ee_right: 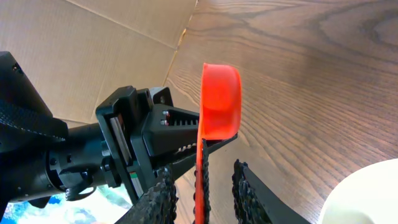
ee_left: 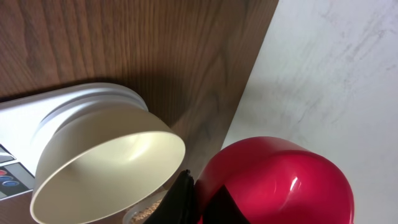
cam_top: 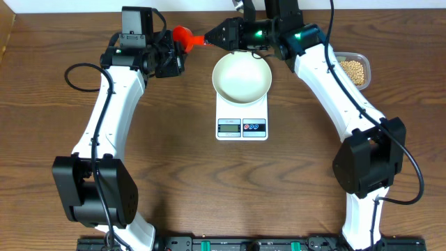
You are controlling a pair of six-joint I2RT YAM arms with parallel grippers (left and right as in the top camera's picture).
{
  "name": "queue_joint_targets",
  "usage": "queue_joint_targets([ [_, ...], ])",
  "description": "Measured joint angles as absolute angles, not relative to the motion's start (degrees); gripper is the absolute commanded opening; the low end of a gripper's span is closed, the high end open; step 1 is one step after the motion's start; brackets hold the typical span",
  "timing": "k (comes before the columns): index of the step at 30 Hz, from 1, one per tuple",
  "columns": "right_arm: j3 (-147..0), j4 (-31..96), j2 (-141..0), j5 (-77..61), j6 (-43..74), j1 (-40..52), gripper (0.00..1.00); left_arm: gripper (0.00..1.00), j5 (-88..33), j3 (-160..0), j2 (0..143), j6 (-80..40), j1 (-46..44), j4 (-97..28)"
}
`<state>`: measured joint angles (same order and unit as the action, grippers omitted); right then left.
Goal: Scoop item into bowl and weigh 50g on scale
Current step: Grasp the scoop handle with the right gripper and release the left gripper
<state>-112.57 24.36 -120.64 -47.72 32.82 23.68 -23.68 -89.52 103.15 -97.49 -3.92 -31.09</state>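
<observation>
A red scoop [cam_top: 182,36] hangs in the air at the back of the table, left of the white bowl [cam_top: 241,77], which stands on the white scale [cam_top: 242,127]. My left gripper [cam_top: 183,47] is shut on the scoop at the rim of its cup [ee_left: 280,180]. My right gripper [cam_top: 208,38] is open, and its two fingers [ee_right: 205,180] straddle the scoop's thin handle [ee_right: 201,168] with a gap on each side. The bowl looks empty. The tan beans [cam_top: 354,70] lie in a clear tub at the far right.
The clear tub [cam_top: 364,59] sits behind my right arm near the table's right edge. A cardboard wall [ee_right: 93,37] stands beyond the table's left edge. Both arms reach across the back of the table, close to the bowl's rim.
</observation>
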Motion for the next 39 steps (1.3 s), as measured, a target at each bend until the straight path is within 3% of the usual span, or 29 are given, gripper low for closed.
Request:
queue_joint_targets([
  [18, -112.57, 25.56, -120.64, -47.64, 32.8, 24.34, 0.18, 0.07, -23.68, -89.52, 103.15, -97.23, -5.69, -31.09],
  [39, -112.57, 26.83, -120.64, -47.51, 32.8, 24.27, 0.13, 0.07, -23.68, -89.52, 103.15, -97.23, -5.69, -31.09],
])
